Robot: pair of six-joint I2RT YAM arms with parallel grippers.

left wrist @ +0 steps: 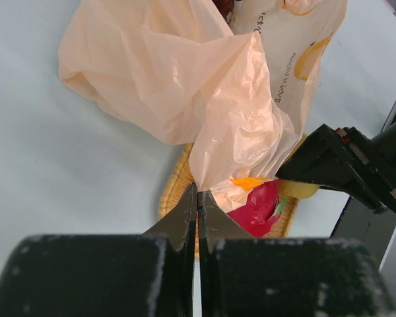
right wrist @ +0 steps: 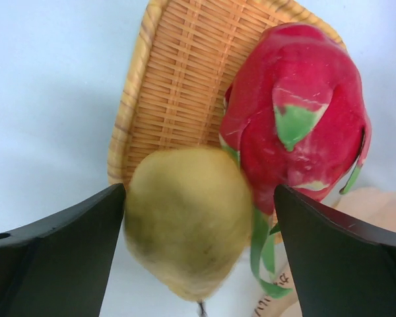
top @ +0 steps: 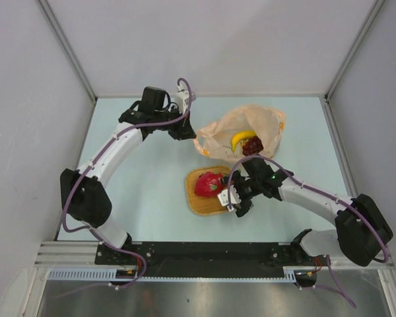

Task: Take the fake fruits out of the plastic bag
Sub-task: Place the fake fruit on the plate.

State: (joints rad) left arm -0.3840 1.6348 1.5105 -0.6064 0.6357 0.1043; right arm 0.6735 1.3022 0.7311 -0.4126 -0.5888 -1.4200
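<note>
Right, top view first. Plastic bag (top: 247, 129) lies crumpled on the far-right part of the bench (top: 138, 178). Inside it the banana (top: 240, 139) shows yellow, w/ the dark grapes (top: 253, 146) just beside it on the R. Nearer the arms sits the woven tray (top: 197, 201), and the red fruit (top: 209, 184) w/ green tips lies on it, so that one's out of the bag. Left pincer (top: 183, 127) is reached out far, at the bag's L edge. Right pincer (top: 236, 197) hovers at the tray's R edge, beside the red fruit.

Left wrist cam now. Left pincer (left wrist: 197, 201) is shut tight, tips together. The bag's plastic draws to a point right at those tips, so it's nipping a fold of the bag. Plastic tents up and away from it. Beyond: tray edge, red fruit, and a bit of the round yellow fruit (left wrist: 298, 190) next to the right arm's black finger.

Right wrist cam. Right pincer (right wrist: 199, 189) stands wide open. Round yellow fruit sits between the fingers, blurred, over the tray's near corner. It's up against the L-side finger in frame, w/ a clear gap to the other. Red fruit lies just beyond, touching or nearly touching the yellow one, can't tell which. Bit of bag peeks in at bottom R.
</note>
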